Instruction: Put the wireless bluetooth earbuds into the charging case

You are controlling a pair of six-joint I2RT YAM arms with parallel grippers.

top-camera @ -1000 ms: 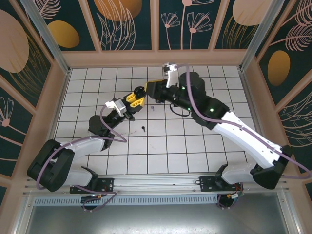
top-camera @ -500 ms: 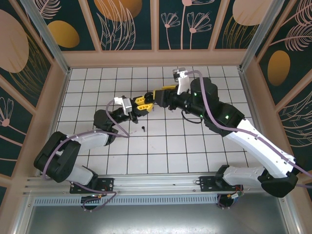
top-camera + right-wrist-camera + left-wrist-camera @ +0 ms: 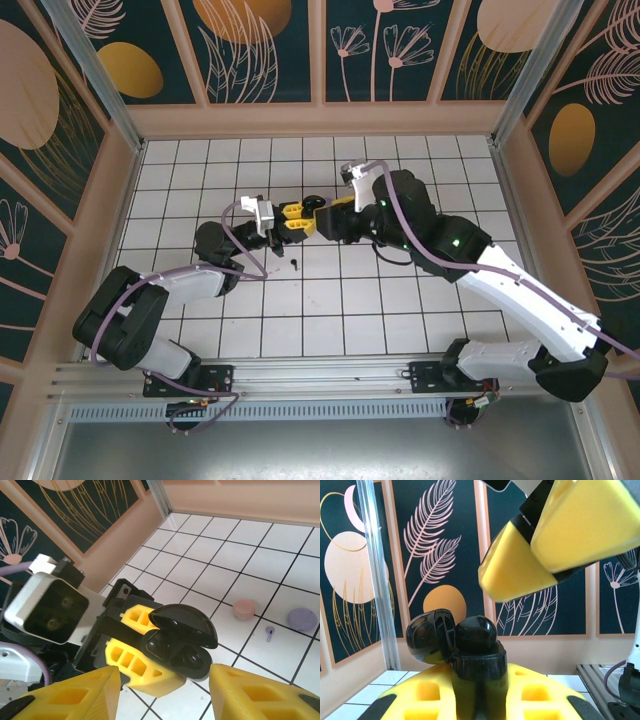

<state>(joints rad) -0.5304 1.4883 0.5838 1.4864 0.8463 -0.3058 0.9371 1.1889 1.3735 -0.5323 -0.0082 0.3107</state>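
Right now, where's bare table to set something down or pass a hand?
Free: near tile rows between left arm and right arm; far-left tiles by the back wall. Crowded: centre, where left pincer holds the open black case facing the open right pincer, black earbud just nearside. Pink case, lilac case and lilac earbud cluster beyond.

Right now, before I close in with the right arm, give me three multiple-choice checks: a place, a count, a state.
1. The black charging case sits: A on the tiles; B in the left gripper; C in a drawer.
2. Round cases lying on the tiles, right wrist view: A two; B four; C none.
3. Its lid is: A shut; B missing; C open.
Answers: 1 B, yellow fingers clamp it; 2 A, one pink case, one lilac case; 3 C, the lid stands tipped up.
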